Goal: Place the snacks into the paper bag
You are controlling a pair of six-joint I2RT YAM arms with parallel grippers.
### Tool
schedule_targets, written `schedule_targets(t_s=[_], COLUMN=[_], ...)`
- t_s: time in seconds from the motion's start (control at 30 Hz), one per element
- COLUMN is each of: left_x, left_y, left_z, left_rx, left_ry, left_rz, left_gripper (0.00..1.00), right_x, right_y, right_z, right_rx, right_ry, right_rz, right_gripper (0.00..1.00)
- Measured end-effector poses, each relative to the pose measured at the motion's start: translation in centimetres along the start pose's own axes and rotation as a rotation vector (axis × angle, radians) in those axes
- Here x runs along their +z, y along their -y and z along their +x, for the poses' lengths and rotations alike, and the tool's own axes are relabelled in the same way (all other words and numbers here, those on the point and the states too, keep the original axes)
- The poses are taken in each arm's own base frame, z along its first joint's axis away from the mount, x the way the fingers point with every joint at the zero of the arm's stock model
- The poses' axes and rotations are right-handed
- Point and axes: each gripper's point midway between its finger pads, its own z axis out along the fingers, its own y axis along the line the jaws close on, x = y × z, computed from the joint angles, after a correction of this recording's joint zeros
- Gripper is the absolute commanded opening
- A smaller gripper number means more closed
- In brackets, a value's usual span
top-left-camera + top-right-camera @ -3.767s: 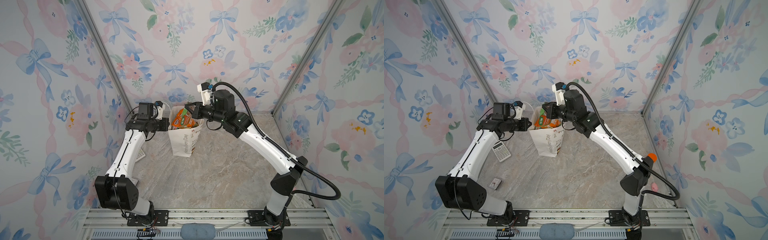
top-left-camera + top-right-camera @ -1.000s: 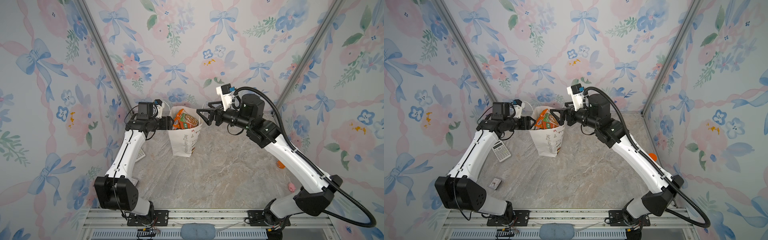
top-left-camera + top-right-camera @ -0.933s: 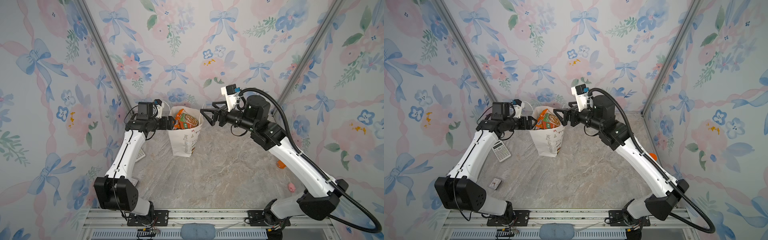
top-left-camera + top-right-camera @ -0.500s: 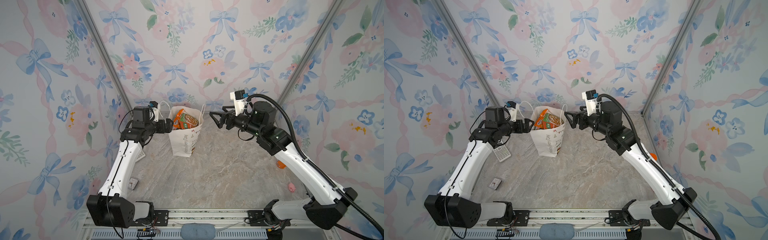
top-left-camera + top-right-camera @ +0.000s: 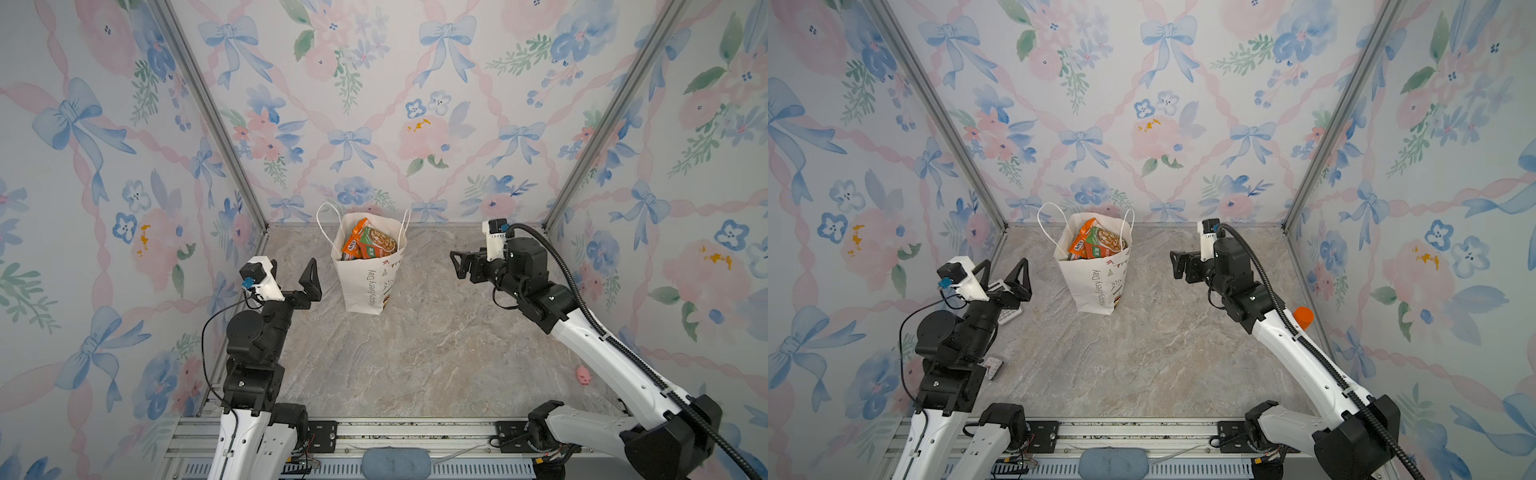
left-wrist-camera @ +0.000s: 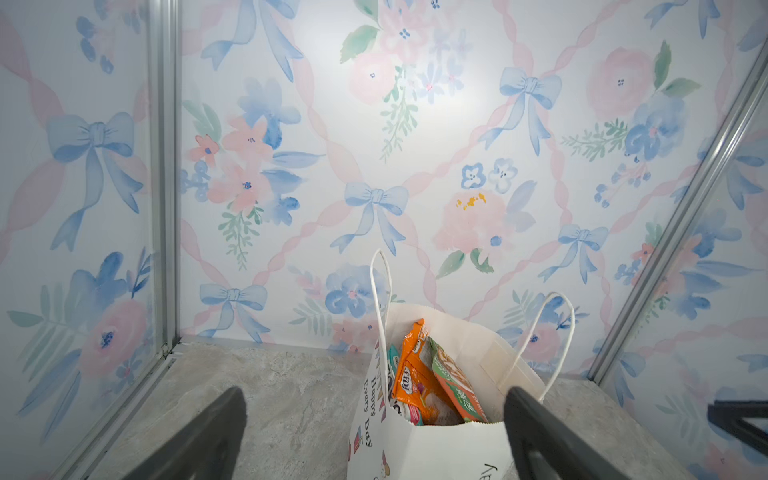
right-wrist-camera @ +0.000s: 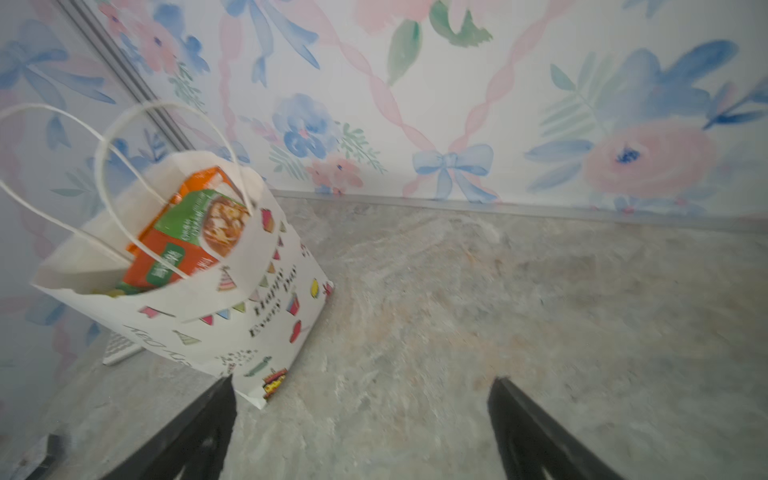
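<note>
The white paper bag [image 5: 370, 286] [image 5: 1098, 291] stands upright near the back wall, with both cord handles up. Several snacks [image 5: 368, 245] [image 5: 1096, 245], orange and green packets, stick out of its open top. My left gripper [image 5: 291, 276] [image 5: 1003, 272] hangs open and empty to the left of the bag, apart from it. My right gripper [image 5: 457, 264] [image 5: 1177, 264] is open and empty to the bag's right, also clear of it. In the left wrist view the bag [image 6: 436, 453] and snacks [image 6: 415, 386] lie ahead of the open gripper [image 6: 374, 415]. The right wrist view shows the bag [image 7: 257, 307], the snacks [image 7: 195, 232] and bare floor between the gripper's [image 7: 361, 399] fingers.
A calculator [image 5: 1010, 316] and a small card [image 5: 992, 368] lie on the floor by the left arm. A small pink pig toy [image 5: 584, 375] sits at the right wall. An orange bottle cap [image 5: 1303, 317] shows behind the right arm. Patterned walls close in three sides.
Both arms have drawn back from the bag's mouth, the left toward the front left, the right toward the right. The left gripper has left the bag's rim and spread wider.
</note>
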Motion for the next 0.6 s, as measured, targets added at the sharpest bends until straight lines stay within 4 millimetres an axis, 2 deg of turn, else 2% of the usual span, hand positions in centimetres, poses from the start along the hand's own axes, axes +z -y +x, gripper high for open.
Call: schedule_targets(t_s=[0.07,0.2,0.27,0.37,0.6], left_x=[0.4,1.8,2.1,1.8,0.0], left_y=[-0.9,-3.0,-4.1,-5.5,-9.5], left_z=[1.6,6.3,9.3,13.3,19.1], left_rx=[-0.004,-0.018,-0.012,0.017,0.136], left_ry=[-0.007,-0.094,-0.146,-0.21,-0.243], left_rz=[-0.033,-0.12,-0.164,-0.223,-0.361], left_gripper=[0.98,0.98,0.98,0.98,0.98], right_x=[0.2,-0.2,-0.2,-0.2,1.7], right_y=[3.2,7.1,8.8,11.2,15.8], right_z=[3.7,7.4,9.0,10.8,13.4], right_rx=[-0.012,-0.071,-0.115,-0.174,-0.219], right_ry=[-0.047,-0.045,-0.036,-0.038,-0.011], right_rz=[0.112,0.254,0.326,0.428,0.573], right_gripper=[0.96,0.96,0.96,0.97,0.96])
